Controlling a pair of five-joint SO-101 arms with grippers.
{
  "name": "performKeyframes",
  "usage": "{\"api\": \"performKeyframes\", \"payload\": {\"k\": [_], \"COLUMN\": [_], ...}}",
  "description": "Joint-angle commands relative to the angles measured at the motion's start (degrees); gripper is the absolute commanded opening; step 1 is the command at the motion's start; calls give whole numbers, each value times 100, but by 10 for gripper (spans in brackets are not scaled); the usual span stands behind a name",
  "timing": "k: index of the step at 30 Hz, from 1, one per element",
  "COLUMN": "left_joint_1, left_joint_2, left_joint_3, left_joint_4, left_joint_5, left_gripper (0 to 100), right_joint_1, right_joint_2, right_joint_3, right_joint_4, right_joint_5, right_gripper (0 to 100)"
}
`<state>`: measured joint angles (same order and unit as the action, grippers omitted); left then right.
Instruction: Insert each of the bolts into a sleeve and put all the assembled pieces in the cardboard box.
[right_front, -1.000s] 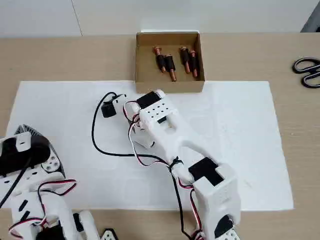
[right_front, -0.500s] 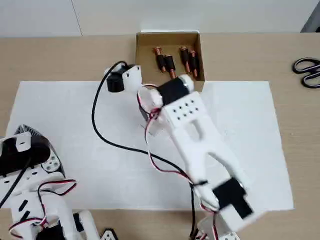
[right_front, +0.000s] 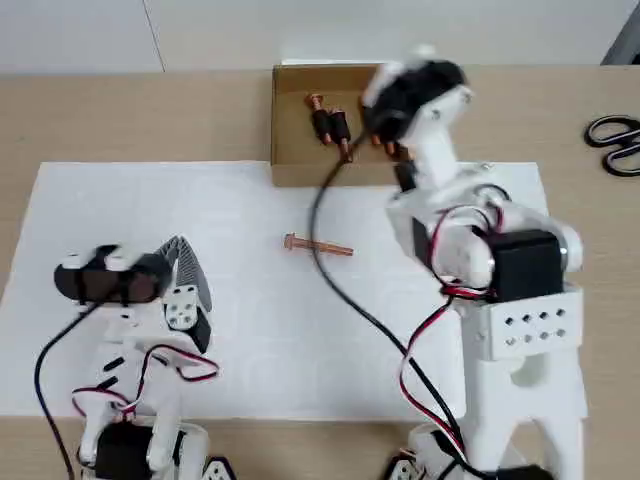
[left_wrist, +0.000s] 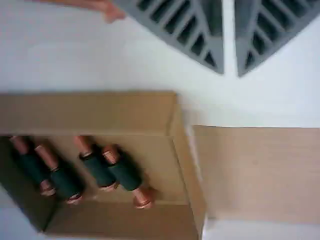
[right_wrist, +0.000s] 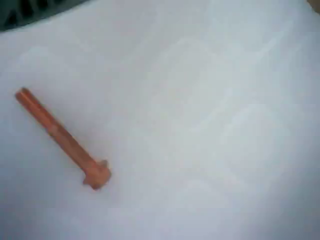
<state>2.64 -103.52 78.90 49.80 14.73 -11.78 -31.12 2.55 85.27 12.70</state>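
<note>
A bare copper bolt (right_front: 318, 245) lies alone on the white paper (right_front: 120, 200) in front of the cardboard box (right_front: 275, 120). It also lies on the paper in the right wrist view (right_wrist: 62, 137), and its end (left_wrist: 100, 5) appears in the left wrist view. Several bolts in dark sleeves (left_wrist: 107, 167) lie side by side in the box (left_wrist: 185, 145). My left gripper (right_front: 185, 262) hovers at the near left, its grey fingers (left_wrist: 200, 35) drawn together on nothing. My right arm (right_front: 450, 220) stands raised at the right, its wrist part covering the box's right half.
Black scissors (right_front: 615, 140) lie on the wooden table (right_front: 120, 110) at the far right. A black cable (right_front: 340, 290) hangs from the right arm across the paper, passing over the bolt. The paper's left and middle are open.
The right arm has swung up and back from the paper's middle to the right, uncovering the bolt. The left arm has risen and turned toward the box.
</note>
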Motion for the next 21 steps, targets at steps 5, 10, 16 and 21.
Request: {"api": "performKeyframes", "payload": {"k": [5,10,16,21], "left_joint_1": [589,976,993,985], "left_joint_2": [-26,-26,-26,396], "left_joint_3": [-66,-470,-1525,-2422], "left_joint_4": [-264,62,1380,1987], "left_joint_5": [35,-123,-132,-141], "left_gripper": [6,6,7,7], "right_joint_1": [435,884,1279,1253], "right_joint_2": [-1226,-2536,-4154,-5226], "right_joint_3": [2980,4712,6541,7516], "right_joint_4": [-1446,-2941,-4110,-4488], "right_joint_5": [-97,-97,-97,-97], "right_gripper": [8,7,4,4]}}
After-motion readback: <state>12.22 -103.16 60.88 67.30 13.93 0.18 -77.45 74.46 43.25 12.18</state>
